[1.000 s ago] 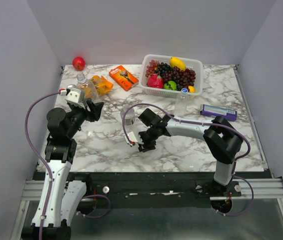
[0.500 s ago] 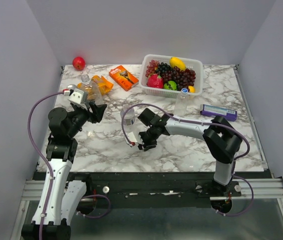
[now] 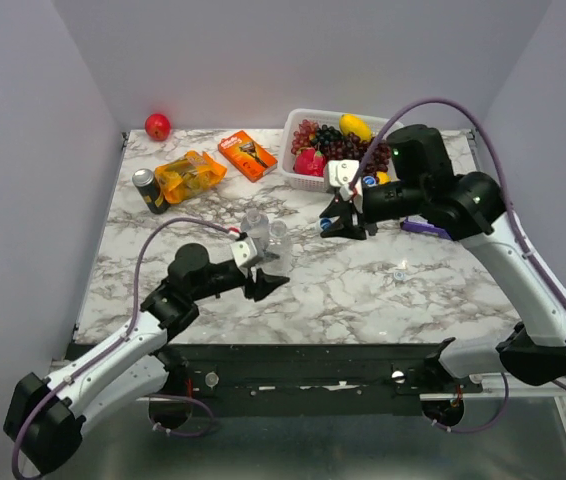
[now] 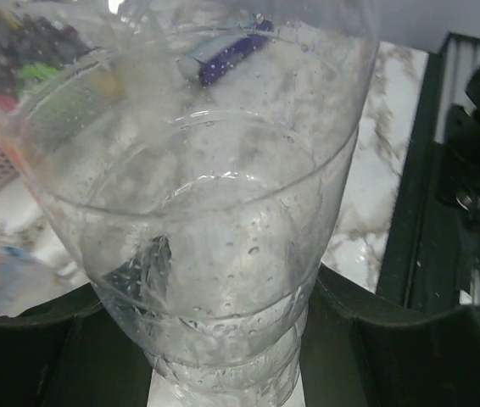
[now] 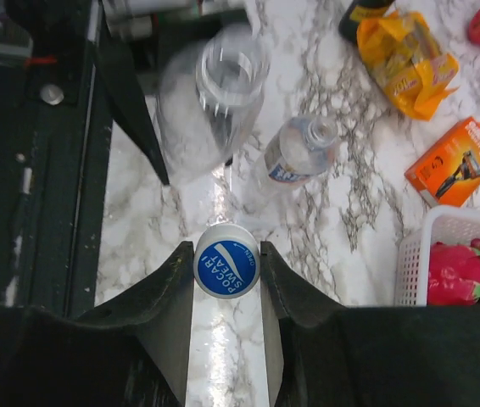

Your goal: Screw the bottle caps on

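Observation:
A clear bottle [image 3: 255, 224] is held open-necked above the table's middle, and my left gripper [image 3: 259, 262] is shut on its lower body. In the left wrist view this bottle [image 4: 214, 212] fills the frame between the dark fingers [image 4: 367, 339]. A second bottle [image 3: 279, 236] with a label band [image 5: 293, 159] stands just left of it, also uncapped. My right gripper [image 3: 335, 222] hangs above the table near the basket, shut on a blue bottle cap [image 5: 227, 259] printed in white. A whitish cap [image 3: 399, 273] lies on the marble to the right.
A white basket [image 3: 395, 128] of fruit sits at the back right, a purple box [image 3: 418, 228] partly behind my right arm. At the back left are a dark can [image 3: 146, 190], an orange packet [image 3: 188, 174], an orange box [image 3: 247, 154] and a red fruit [image 3: 157, 126].
My left arm has swung from the back left to the table's middle with a bottle. My right arm has risen from the middle toward the basket, now shut on a blue cap.

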